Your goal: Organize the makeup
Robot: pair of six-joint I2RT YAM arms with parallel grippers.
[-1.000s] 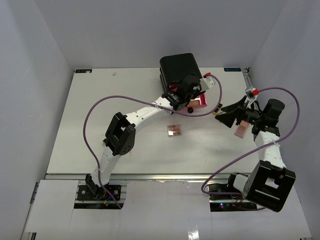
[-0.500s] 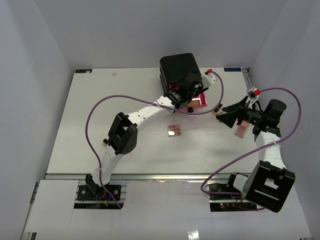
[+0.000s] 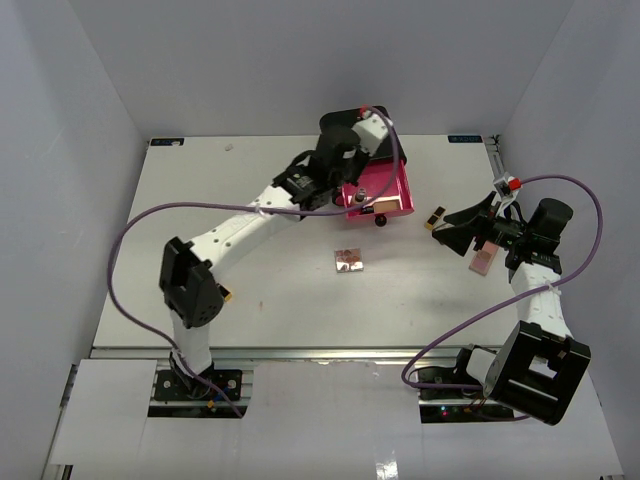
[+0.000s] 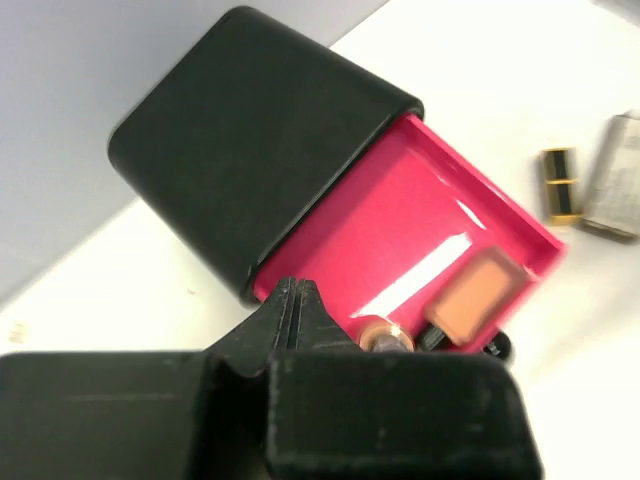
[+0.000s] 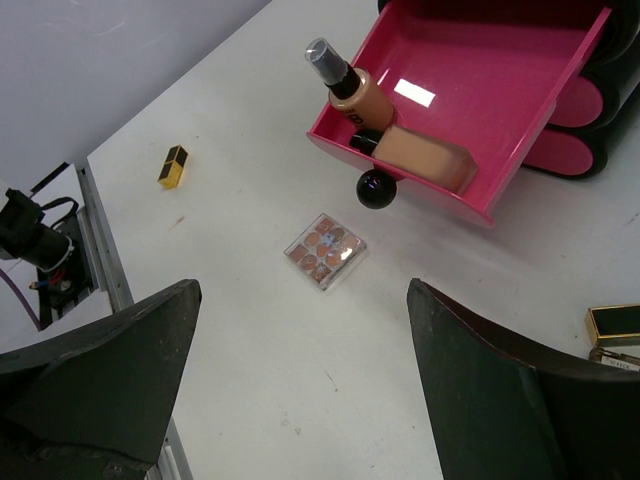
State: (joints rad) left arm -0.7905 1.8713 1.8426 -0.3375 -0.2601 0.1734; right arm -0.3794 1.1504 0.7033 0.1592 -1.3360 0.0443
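Palette [image 5: 325, 250] lies before the drawer [image 5: 480, 80]. Right pincer [image 5: 302, 288], wide apart, should move left, turn downward and pinch its sides gently. Left pincer [image 4: 290, 300], pressed together, hangs over the drawer.

Robotics lab cell: white table [image 3: 200, 170], bare grey walls [image 3: 60, 150], aluminium mounting rail [image 3: 330, 370].

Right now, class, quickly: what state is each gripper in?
Left gripper: closed, holding nothing.
Right gripper: open, empty.
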